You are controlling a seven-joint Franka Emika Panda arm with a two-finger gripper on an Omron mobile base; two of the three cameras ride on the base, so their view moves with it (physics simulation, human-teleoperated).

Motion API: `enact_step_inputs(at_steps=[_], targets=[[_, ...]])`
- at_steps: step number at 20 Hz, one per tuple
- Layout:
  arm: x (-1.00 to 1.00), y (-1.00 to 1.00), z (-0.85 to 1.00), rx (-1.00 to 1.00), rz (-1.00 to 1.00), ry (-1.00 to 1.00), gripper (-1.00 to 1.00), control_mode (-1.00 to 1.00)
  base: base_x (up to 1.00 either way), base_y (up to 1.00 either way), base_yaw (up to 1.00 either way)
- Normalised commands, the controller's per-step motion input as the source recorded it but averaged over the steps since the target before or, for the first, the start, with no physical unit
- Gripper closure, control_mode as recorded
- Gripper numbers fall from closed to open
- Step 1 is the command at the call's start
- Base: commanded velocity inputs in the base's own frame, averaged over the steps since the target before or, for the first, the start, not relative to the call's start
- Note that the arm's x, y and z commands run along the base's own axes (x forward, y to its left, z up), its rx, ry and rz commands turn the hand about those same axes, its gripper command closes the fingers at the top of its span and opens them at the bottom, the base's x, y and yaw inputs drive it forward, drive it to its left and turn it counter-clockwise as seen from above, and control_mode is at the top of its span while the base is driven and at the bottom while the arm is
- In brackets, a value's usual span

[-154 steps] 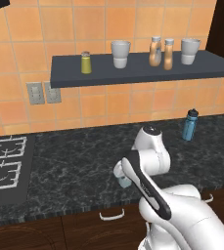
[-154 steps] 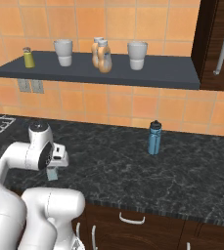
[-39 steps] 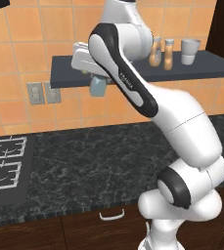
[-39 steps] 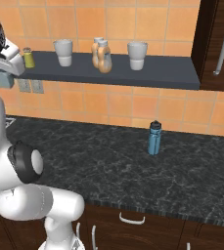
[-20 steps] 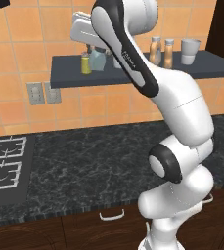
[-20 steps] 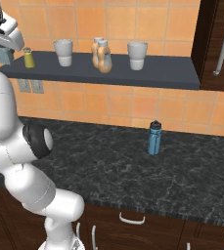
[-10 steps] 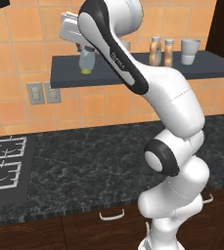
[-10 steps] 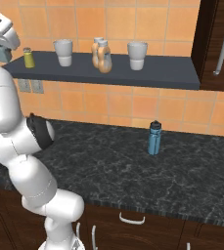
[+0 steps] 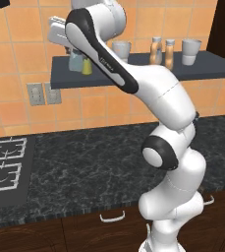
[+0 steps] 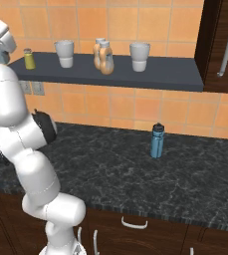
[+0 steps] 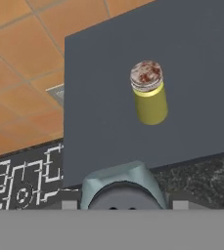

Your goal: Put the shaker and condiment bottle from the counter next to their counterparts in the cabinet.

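Our gripper (image 9: 75, 58) is clamped on the shaker (image 11: 122, 189), holding it over the left end of the cabinet (image 9: 202, 70), just beside the yellow-green shaker (image 11: 149, 93). We should lower it straight down until its base meets the shelf before letting go. It looks close to the edge, so we'd nudge inward.
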Motion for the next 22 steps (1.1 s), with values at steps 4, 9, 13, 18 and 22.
enact_step_inputs(at_steps=[4, 9, 13, 18, 22], targets=[[0.08, 0.01, -0.13, 0.0, 0.0, 0.0, 1.0, -1.0, 0.0, 0.0, 0.0], [0.26, 0.12, -0.42, 0.0, -0.07, 0.0, 1.0, -1.0, 0.0, 0.0, 0.0], [0.16, 0.28, -0.09, 0.0, -0.06, -0.02, 1.0, -1.0, 0.0, 0.0, 0.0], [0.26, 0.02, 0.0, 0.0, -0.01, -0.02, 1.0, -1.0, 0.0, 0.0, 0.0], [0.33, 0.0, 0.0, 0.0, 0.0, -0.06, 1.0, -1.0, 0.0, 0.0, 0.0]])
